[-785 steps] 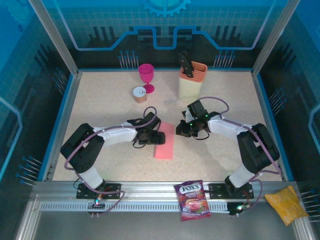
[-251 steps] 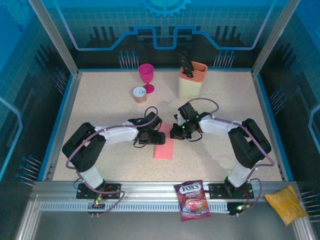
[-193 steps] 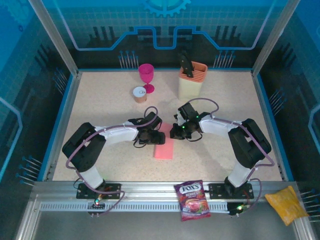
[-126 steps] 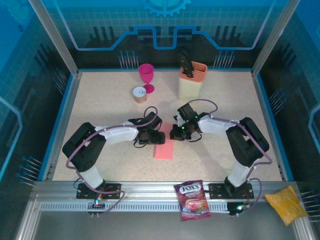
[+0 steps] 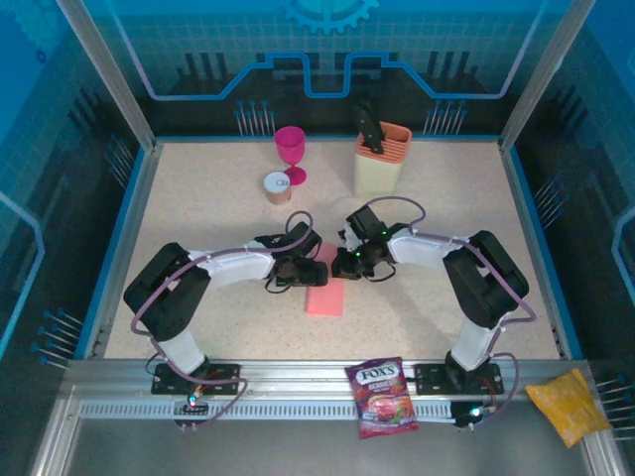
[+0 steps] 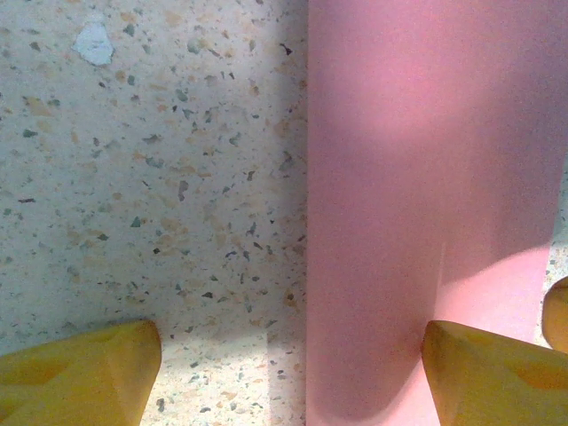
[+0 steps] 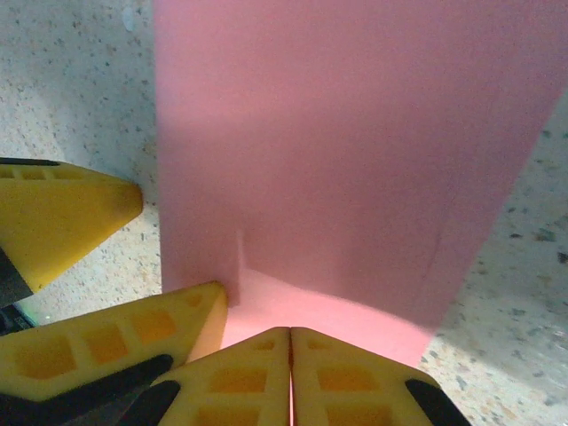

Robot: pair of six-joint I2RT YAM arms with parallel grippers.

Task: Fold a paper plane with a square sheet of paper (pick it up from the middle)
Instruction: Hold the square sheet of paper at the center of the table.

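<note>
**Where is the square sheet of paper [image 5: 325, 297]?**
It lies on the speckled table [image 5: 198, 208] between my two arms, folded over into a long, narrow pink rectangle. Most of it is flat. The end under my right wrist lies flat too.

**What is your right gripper [image 7: 291, 364] doing?**
Its fingers are pressed together. The end of the sheet lies flat beneath them, so I am not pinching the paper there.

**And the left gripper [image 6: 284, 380]?**
It is spread wide and holds nothing. One fingertip [image 6: 80, 373] is over bare table just beside the sheet's long edge and the other is over the pink, so the pair straddles that edge. I cannot tell whether they press down. Seen from above, both grippers sit close together over the sheet's far end.

**What else is around?**
A magenta goblet [image 5: 291, 149] and a small can [image 5: 277, 186] stand toward the back, well apart from the sheet. A tan knife block [image 5: 382, 164] is to their right. A purple candy bag [image 5: 382, 397] lies on the front rail, with a yellow bag [image 5: 568, 405] farther right.
</note>
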